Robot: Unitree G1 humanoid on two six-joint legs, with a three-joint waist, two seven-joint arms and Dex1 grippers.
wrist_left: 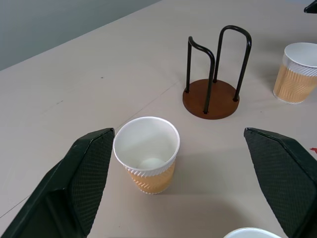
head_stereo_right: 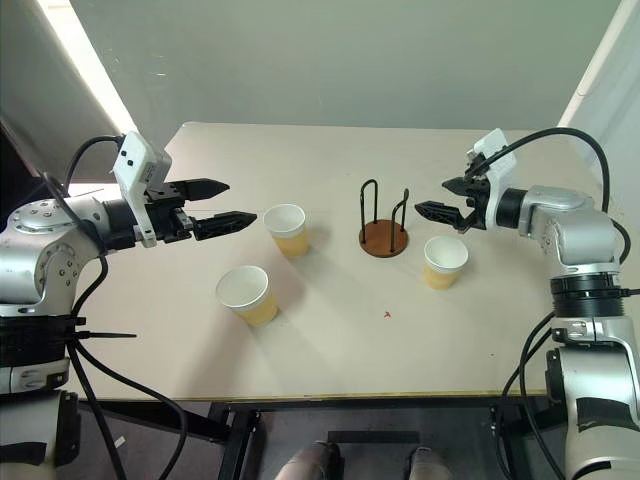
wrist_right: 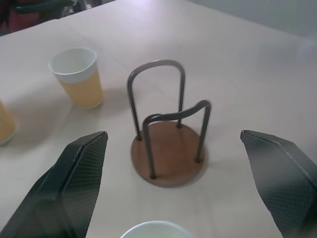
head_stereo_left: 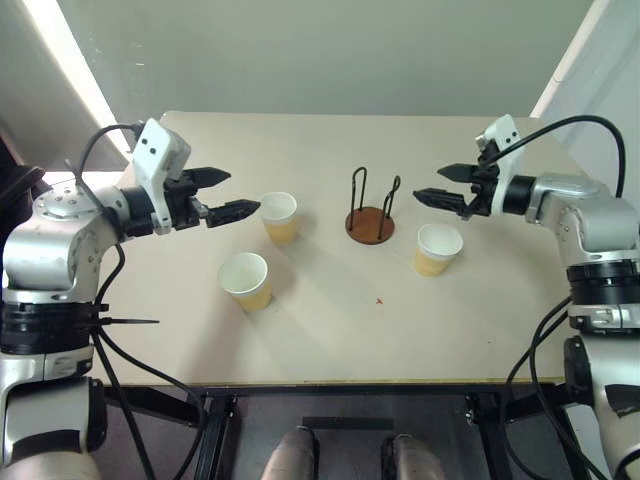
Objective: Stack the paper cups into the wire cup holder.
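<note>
You have the wire cup holder (head_stereo_left: pixel 370 213) standing upright near the middle of the table (head_stereo_left: pixel 330 340), and it is empty: nothing sits between its two black loops. All three paper cups stand upright and apart around it. One cup (head_stereo_left: pixel 279 216) is to the holder's left, a second cup (head_stereo_left: pixel 246 280) is further left and closer to you, and the third cup (head_stereo_left: pixel 438 248) is just to the holder's right and a little nearer.

Your left gripper (head_stereo_left: pixel 224 194) hangs above the table, well left of the holder and just beside the first cup, with its fingers spread wide and nothing between them. It is holding still, so I judge it is waiting. Your right gripper (head_stereo_left: pixel 444 186) hovers to the holder's right, above the third cup, also spread and empty, probably starting toward that cup for the first pick.

In the left wrist view the second cup (wrist_left: pixel 250 232) is cut off at the edge, only its rim appears. In the right wrist view the third cup (wrist_right: pixel 156 229) is cut the same way, and the second one (wrist_right: pixel 6 124) is only a tan sliver at the side.
</note>
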